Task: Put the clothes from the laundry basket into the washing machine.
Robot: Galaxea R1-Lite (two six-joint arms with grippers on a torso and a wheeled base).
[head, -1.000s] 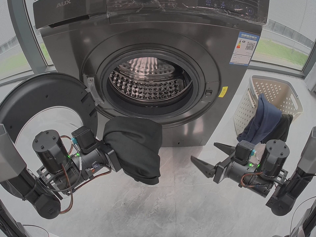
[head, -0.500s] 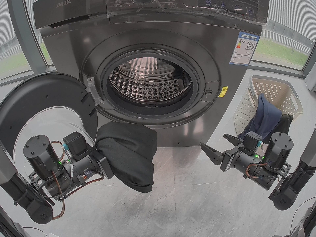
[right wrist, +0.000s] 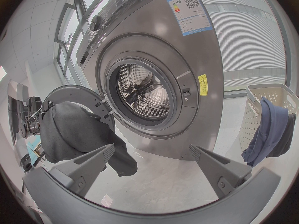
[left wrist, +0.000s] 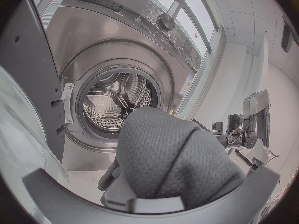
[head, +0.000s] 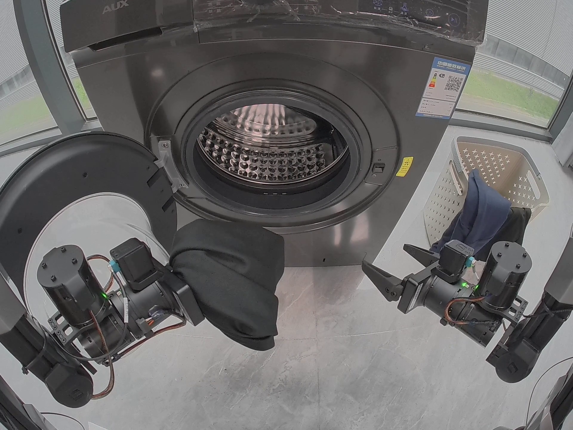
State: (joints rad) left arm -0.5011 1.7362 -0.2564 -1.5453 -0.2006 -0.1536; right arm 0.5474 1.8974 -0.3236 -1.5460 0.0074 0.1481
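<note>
My left gripper [head: 197, 294] is shut on a black garment [head: 233, 276], which drapes over its fingers and hides them. The bundle hangs just below and left of the washing machine's round opening [head: 271, 144], whose steel drum [left wrist: 115, 100] holds nothing. The same black garment [left wrist: 168, 159] [right wrist: 71, 134] sits above the floor in front of the machine. My right gripper [head: 387, 259] [right wrist: 151, 148] stands open and empty over the floor, left of the laundry basket [head: 525, 168]. A blue garment [head: 477, 216] and a dark garment [head: 516, 228] hang over the basket's front rim.
The machine's round door [head: 77, 180] is swung fully open to the left, behind my left arm. The basket [right wrist: 271, 87] stands against the machine's right side. Grey tiled floor [head: 334, 353] lies bare between the two arms.
My left arm has hardly moved, still holding the black garment. My right gripper has shifted right toward the basket, still open.
</note>
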